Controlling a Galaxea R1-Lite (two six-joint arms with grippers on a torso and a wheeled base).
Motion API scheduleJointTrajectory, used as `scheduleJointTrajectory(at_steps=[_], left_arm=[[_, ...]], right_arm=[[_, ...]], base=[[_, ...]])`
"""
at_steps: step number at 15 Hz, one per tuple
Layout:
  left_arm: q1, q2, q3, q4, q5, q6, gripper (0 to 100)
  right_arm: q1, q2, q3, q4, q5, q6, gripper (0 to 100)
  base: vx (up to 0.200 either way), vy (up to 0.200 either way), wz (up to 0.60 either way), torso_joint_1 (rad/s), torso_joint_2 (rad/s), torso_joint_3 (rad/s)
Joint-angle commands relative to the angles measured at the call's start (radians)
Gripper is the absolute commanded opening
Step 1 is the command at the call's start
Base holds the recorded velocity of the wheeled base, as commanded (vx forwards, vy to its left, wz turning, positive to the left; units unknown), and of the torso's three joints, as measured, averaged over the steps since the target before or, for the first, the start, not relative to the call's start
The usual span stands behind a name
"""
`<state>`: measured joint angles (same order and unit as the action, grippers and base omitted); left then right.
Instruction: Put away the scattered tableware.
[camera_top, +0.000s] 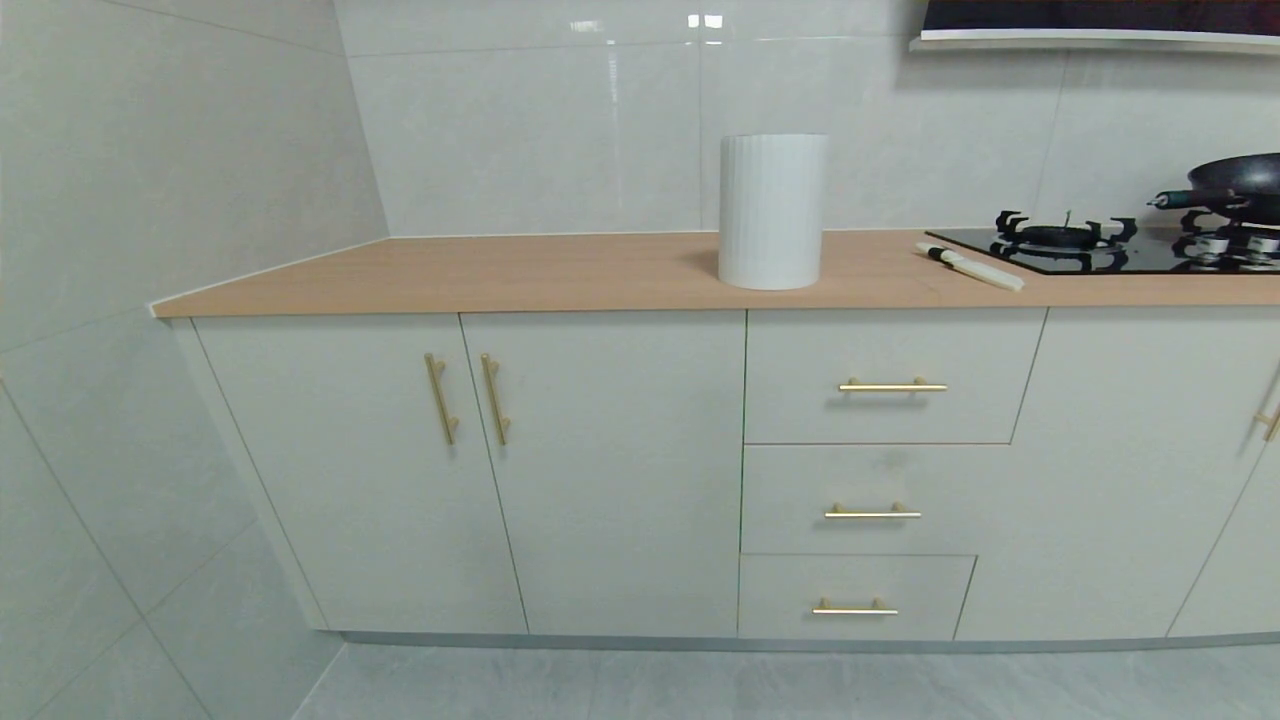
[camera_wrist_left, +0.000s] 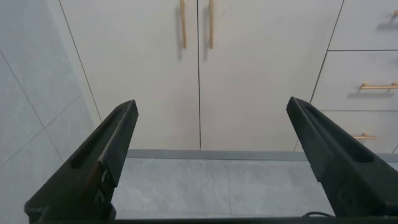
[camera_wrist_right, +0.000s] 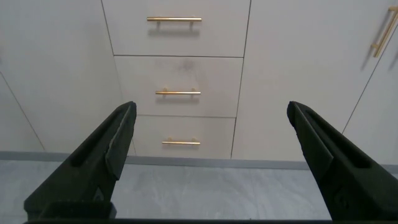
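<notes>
Head view, counter: I see a light wooden countertop (camera_top: 560, 275) running along the tiled wall above the pale cabinets.
Head view, container: a white ribbed cylindrical container (camera_top: 772, 210) stands upright on the countertop, near its front edge and above the stack of drawers.
Head view, utensil: a cream-handled utensil with a dark tip (camera_top: 970, 267) lies flat on the countertop, between the container and the hob, just beside the hob's front corner and well apart from the container.
Head view, hob: a black glass gas hob (camera_top: 1130, 258) is set into the countertop at my right, and a black wok (camera_top: 1240, 180) sits on its far burner.
Head view, fronts: two pale cabinet doors (camera_top: 470, 470) with upright brass handles are closed. To their right, three drawers (camera_top: 890, 380) with brass bar handles are also closed.
Left wrist view, tool: my left gripper (camera_wrist_left: 211, 107) has its two dark fingers spread wide with nothing between them. It faces the two cabinet doors, low above the grey tiled floor (camera_wrist_left: 211, 186).
Right wrist view, tool: my right gripper (camera_wrist_right: 211, 109) is likewise spread wide and holds nothing. It faces the drawers, low above the floor.
</notes>
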<state>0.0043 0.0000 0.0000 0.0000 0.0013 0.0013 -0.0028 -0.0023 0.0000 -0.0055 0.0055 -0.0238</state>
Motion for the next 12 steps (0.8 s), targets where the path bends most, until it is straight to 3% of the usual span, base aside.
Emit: scheduleJointTrajectory(at_steps=[1,5,12], left_arm=[[0.000,0.000,0.000,0.000,0.000,0.002,100],[0.000,0.000,0.000,0.000,0.000,0.002,100],[0.000,0.000,0.000,0.000,0.000,0.000,100]], right_arm=[[0.001,0.002,0.000,0.002,-0.001,0.002,100],[0.001,0.002,0.000,0.002,-0.002,0.004,100],[0.000,0.002,0.000,0.002,-0.001,0.004,100]], base=[[0.000,0.000,0.00,0.000,0.00,0.000],[0.000,0.000,0.00,0.000,0.00,0.000],[0.200,0.000,0.00,0.005,0.00,0.002]])
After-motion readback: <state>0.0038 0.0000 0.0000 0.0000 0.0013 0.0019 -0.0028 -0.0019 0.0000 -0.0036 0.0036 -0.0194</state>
